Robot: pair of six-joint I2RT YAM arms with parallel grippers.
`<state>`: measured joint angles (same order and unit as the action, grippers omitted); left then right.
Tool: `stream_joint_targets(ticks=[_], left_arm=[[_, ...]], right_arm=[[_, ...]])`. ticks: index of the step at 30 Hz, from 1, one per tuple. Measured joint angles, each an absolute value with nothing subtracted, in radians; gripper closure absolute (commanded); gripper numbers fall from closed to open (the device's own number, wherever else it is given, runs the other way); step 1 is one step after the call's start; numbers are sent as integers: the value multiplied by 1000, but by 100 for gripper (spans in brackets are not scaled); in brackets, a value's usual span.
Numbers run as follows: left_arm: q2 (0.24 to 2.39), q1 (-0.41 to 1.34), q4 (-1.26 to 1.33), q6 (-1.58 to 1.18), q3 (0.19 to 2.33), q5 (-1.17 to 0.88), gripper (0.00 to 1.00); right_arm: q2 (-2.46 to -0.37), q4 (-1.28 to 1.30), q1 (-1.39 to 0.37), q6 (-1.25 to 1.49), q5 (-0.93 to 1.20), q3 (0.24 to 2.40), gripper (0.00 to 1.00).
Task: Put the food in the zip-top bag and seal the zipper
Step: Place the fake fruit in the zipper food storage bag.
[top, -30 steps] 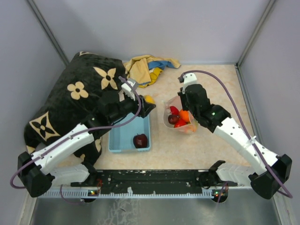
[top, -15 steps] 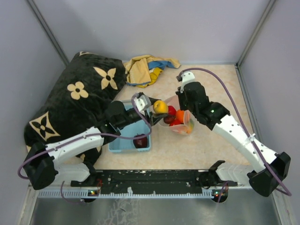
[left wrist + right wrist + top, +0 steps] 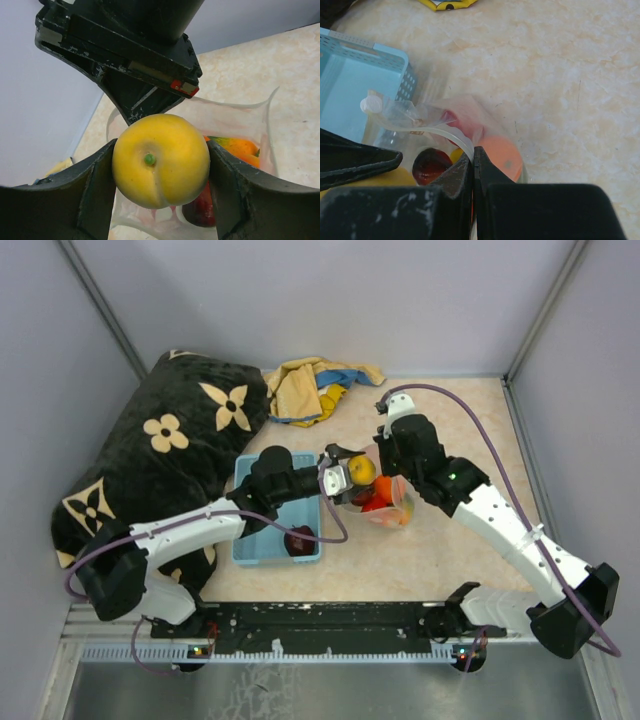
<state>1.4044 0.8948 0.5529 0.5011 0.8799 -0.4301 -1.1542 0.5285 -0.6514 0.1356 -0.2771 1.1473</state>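
Beige marbled tabletop (image 3: 450, 560), grey walls. Top: left claw (image 3: 352, 473) clamps round yellow toy fruit (image 3: 363, 469) right over mouth of clear crinkly zip-top bag (image 3: 397, 512); red and orange toy fruits (image 3: 378, 502) inside. right claw (image 3: 381, 466) at bag's rim. Light-blue rectangular plastic basket (image 3: 256, 536) behind left claw holds one dark maroon toy fruit (image 3: 299, 539). Left wrist: fingers (image 3: 95, 185) tight on yellow fruit, open bag just beyond. Right wrist: tips pinched together on whitish zipper strip (image 3: 445, 134); dark red fruit (image 3: 429, 166) and orange fruit (image 3: 501, 154) below tips in bag, basket to their left.

Left fingers (image 3: 75, 200) in wide grip — right fingers (image 3: 455, 187) tight together.
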Motion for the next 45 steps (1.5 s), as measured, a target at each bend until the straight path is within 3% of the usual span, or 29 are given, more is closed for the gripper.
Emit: stream_joint_targets(ticks=[16,23,33,45], left_arm=[[1539,921,437,633,992,-368,51],[1571,921,433,626,1007,-233,39],[1589,921,437,603,1021,-178,16],[1573,925,423,518,1021,-162,9]], right_arm=[[-1148,557,-651,136,-237,1162,100],[-1147,570,-651,135,-216,1167,100],[-1138,570,-649,135,-199,1167,100],[-1134,570,-649,136,-193,1167,100]])
